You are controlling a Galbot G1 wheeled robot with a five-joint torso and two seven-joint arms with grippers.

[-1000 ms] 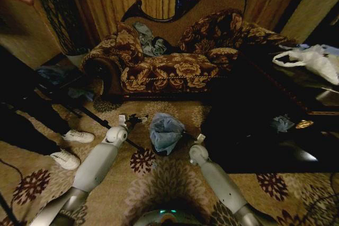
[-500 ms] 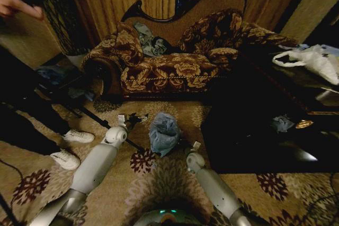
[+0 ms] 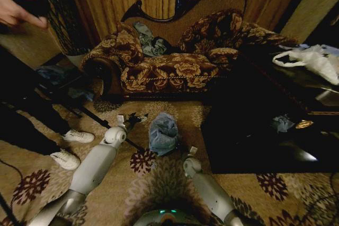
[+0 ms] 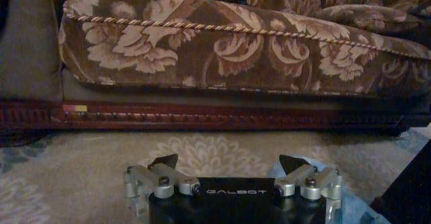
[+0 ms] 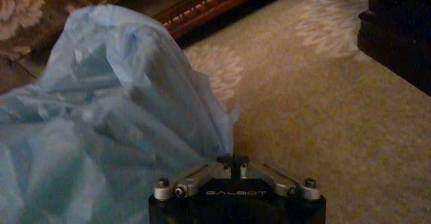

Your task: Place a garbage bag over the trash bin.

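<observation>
The pale blue garbage bag [image 3: 163, 133] stands bunched up on the carpet in front of the sofa, and it hides the trash bin beneath it. In the right wrist view the bag [image 5: 101, 133] hangs in loose folds, and its edge runs down into my right gripper [image 5: 232, 159], which is shut on the film. In the head view my right gripper [image 3: 184, 149] sits just right of the bag and nearer to me. My left gripper [image 3: 132, 118] hovers left of the bag. It is open and holds nothing [image 4: 229, 162], and it faces the sofa base.
A floral sofa [image 3: 175, 62] stands behind the bag. A dark low table [image 3: 265, 130] on the right carries a blue-grey scrap [image 3: 280, 124] and a white plastic bag [image 3: 312, 59]. A person's white shoes [image 3: 71, 146] and black tripod legs [image 3: 90, 115] are on the left.
My right arm has drawn back toward my base with the bag's edge held. The bag now sits a little lower and narrower. A person's hand reaches in a little farther at the upper left.
</observation>
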